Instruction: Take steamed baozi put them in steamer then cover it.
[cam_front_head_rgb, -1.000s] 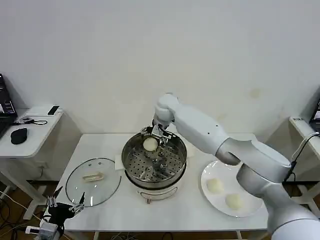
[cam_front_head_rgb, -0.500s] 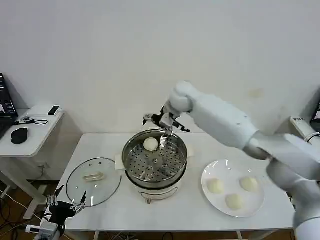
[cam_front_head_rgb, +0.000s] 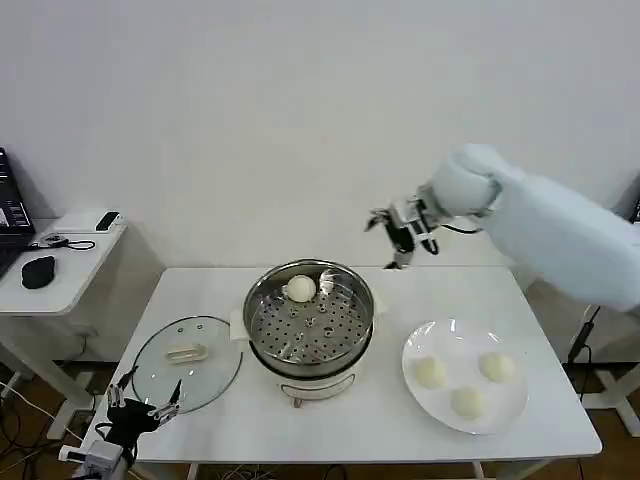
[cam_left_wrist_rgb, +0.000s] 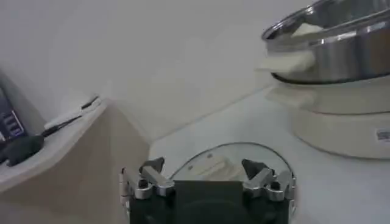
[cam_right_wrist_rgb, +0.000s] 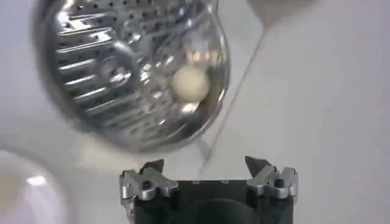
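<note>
The right arm is raised well above the counter (cam_front_head_rgb: 340, 425), stretched in from the right with its wrist bent back toward the wall. Its right gripper (cam_front_head_rgb: 392, 232) hangs in the air above and behind the steamer's right side, fingers spread apart and holding nothing, as the right wrist view shows.

Below it sits the steamer (cam_front_head_rgb: 310, 325), a shiny steel pot on a cream base, in the middle of the counter. One bun (cam_front_head_rgb: 301, 289) lies on the perforated tray at the back, near the far wall of the pot. Three more buns (cam_front_head_rgb: 430, 372) rest on a white plate (cam_front_head_rgb: 510, 415) to the right of the steamer, well apart from the gripper.

The glass lid (cam_front_head_rgb: 187, 362) lies flat on the counter to the left of the steamer, just beside it. The left gripper (cam_front_head_rgb: 142, 410) waits low at the counter's front left edge, near the lid, fingers open and empty.
</note>
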